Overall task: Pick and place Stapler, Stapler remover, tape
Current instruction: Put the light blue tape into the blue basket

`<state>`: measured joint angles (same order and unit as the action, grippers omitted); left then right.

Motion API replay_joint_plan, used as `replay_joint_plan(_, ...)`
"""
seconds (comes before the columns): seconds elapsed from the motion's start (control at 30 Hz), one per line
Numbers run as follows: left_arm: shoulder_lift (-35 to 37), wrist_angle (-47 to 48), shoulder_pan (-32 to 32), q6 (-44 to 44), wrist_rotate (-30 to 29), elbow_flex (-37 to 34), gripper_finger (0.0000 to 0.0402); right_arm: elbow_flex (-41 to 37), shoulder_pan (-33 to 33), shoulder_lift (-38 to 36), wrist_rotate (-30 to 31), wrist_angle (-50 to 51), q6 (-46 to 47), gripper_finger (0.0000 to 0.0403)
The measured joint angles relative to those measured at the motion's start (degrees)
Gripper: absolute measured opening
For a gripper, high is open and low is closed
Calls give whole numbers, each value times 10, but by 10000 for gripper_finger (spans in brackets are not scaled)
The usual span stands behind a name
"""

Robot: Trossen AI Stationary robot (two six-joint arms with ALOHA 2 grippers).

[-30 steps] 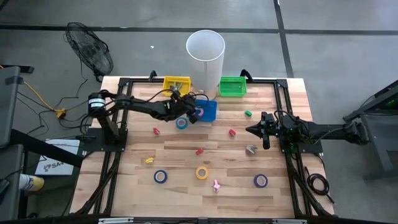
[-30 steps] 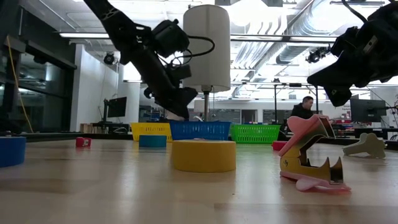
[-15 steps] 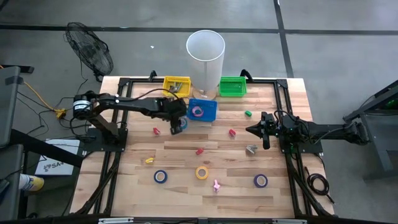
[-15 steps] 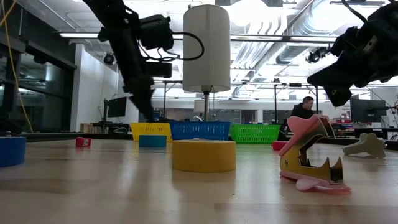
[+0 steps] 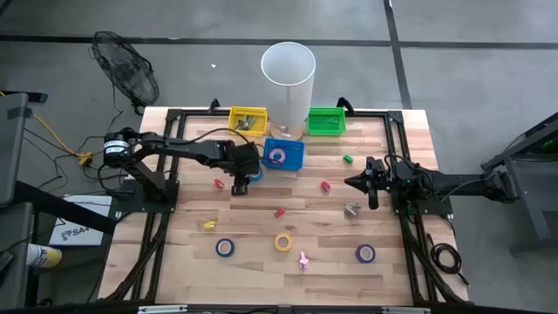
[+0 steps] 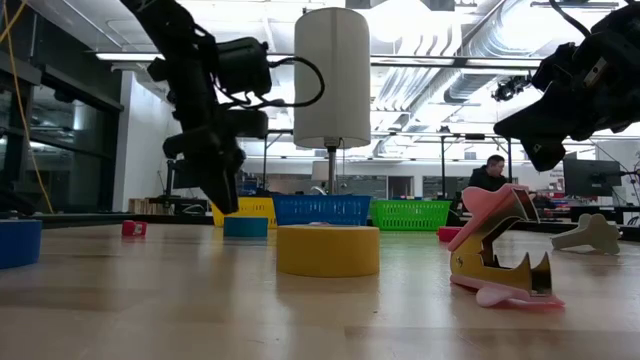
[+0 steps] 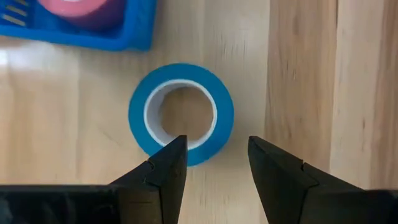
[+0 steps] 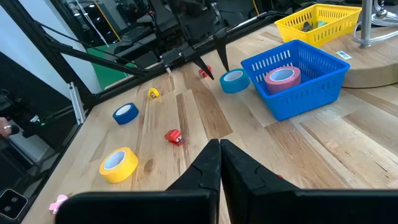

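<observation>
A light blue tape roll point(image 7: 181, 112) lies flat on the wood just in front of the blue basket point(image 5: 284, 154), which holds a pink tape roll point(image 8: 283, 76). My left gripper point(image 7: 216, 146) hangs open above this blue roll point(image 5: 254, 174), pointing steeply down and touching nothing. In the low view the left gripper point(image 6: 225, 200) is clear of the table, beside the roll point(image 6: 245, 226). My right gripper point(image 8: 219, 149) waits shut at the table's right side point(image 5: 353, 182), holding nothing.
Yellow tape point(image 5: 283, 242), two blue rolls point(image 5: 225, 248) point(image 5: 364, 253), a pink staple remover point(image 5: 303, 259), a grey one point(image 5: 351, 209) and small red pieces point(image 5: 280, 211) are scattered on the near half. Yellow point(image 5: 248, 119) and green point(image 5: 326, 121) baskets and a white cylinder point(image 5: 288, 74) stand at the far edge.
My left gripper has drawn back from over the blue basket toward the table's left and near side. It has rolled and tipped from a slant to point steeply down over the light blue tape roll. The pink roll stays in the basket.
</observation>
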<state>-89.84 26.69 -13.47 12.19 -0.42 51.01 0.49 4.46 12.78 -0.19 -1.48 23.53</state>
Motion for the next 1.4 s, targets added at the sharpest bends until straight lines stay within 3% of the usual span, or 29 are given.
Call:
replay_joint_plan(0.8, -57, -51, 0, 6, -4, 1, 161, 0, 0, 0, 0, 0, 0, 0)
replay_joint_plan(0.93, -58, -51, 0, 2, -8, 1, 125, 0, 0, 0, 0, 0, 0, 0)
replay_joint_plan(1.13, -58, -41, 0, 0, -9, 1, 32, 0, 0, 0, 0, 0, 0, 0)
replay_joint_plan(1.3, -49, -12, 3, -28, -3, 0, 33, 0, 0, 0, 0, 0, 0, 0)
replay_joint_plan(1.4, -32, 20, 17, -50, -48, -1, 38, 0, 0, 0, 0, 0, 0, 0)
